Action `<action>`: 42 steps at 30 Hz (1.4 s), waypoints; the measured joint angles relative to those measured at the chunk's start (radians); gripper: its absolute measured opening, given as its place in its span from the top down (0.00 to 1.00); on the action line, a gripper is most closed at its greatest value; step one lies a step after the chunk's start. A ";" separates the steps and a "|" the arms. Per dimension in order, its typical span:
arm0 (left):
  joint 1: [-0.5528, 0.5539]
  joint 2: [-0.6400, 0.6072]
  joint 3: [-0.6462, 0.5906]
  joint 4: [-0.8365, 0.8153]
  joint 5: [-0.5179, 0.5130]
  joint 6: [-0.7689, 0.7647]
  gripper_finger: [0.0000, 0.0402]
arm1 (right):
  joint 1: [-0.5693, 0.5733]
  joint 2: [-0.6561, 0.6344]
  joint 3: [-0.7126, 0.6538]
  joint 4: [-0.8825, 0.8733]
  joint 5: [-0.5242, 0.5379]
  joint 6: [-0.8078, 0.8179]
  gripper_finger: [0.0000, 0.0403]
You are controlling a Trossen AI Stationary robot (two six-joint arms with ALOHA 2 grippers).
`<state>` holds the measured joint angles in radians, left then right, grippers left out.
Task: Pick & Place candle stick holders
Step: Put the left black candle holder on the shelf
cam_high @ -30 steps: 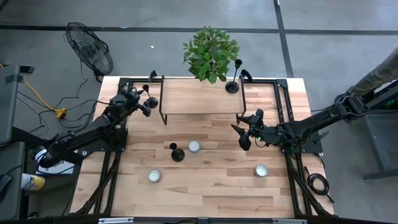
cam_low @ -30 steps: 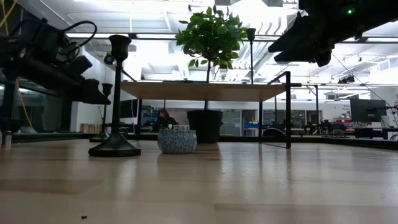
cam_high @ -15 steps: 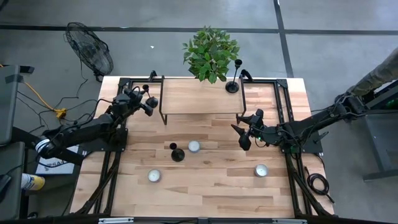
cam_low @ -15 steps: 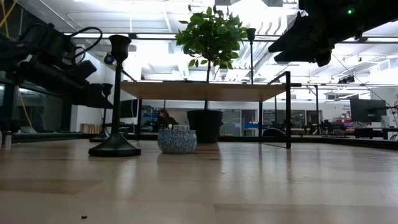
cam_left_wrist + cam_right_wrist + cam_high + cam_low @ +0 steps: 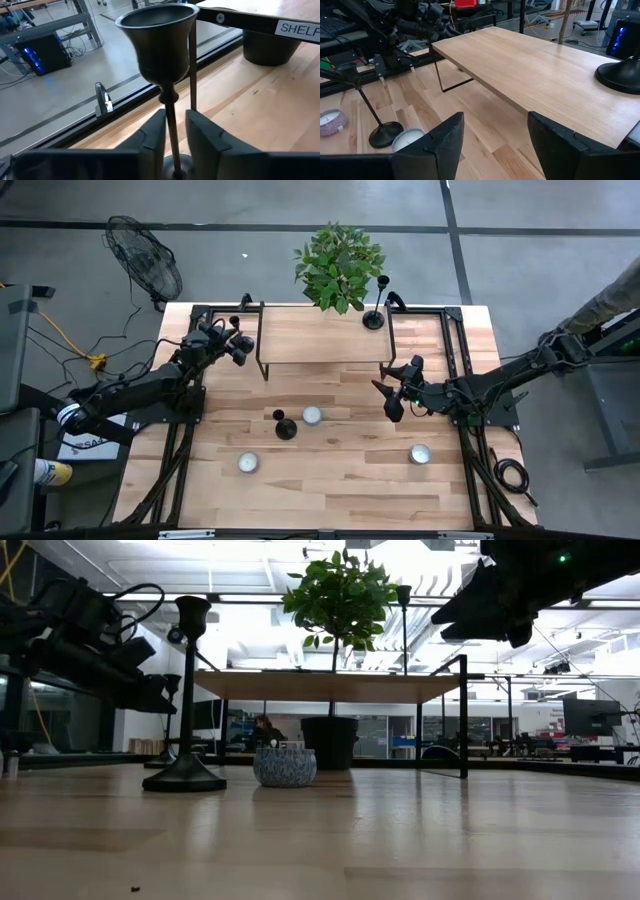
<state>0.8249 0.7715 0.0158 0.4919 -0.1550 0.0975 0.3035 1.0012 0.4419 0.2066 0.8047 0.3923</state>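
Three black candle stick holders show. One stands on its base at the table's far left (image 5: 235, 321), and my left gripper (image 5: 238, 347) is shut on it; its cup fills the left wrist view (image 5: 157, 45). A second (image 5: 285, 426) stands mid-table on its round base. The third (image 5: 375, 315) stands on the wooden shelf (image 5: 320, 335). My right gripper (image 5: 391, 400) hangs open over the table's right half, right of the mid-table holder, with nothing between its fingers (image 5: 445, 145). My left gripper pinches the far-left holder's thin stem (image 5: 170, 131), a little below the cup, between its two fingers (image 5: 152, 137). The fingers come from the table's left side, about level, and lie across the stem. The holder stands upright with its base (image 5: 160, 760) on the table.
Three short white candles lie on the table (image 5: 312, 415), (image 5: 248, 463), (image 5: 419, 453). A potted plant (image 5: 338, 265) stands behind the shelf. A black shelf leg (image 5: 192, 65) rises just past the held holder. A fan (image 5: 145, 265) stands on the floor beyond the far left corner.
My left gripper has edged toward the far-left holder and its fingers have closed from wide apart onto the stem. The holder stays upright where it stood.
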 joint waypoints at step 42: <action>0.000 -0.129 0.211 -0.276 -0.102 -0.049 0.98 | 0.000 0.000 0.000 -0.008 -0.071 0.038 0.47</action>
<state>0.8252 0.6426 0.2270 0.2162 -0.2569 0.0483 0.3038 1.0012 0.4419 0.1989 0.7334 0.4301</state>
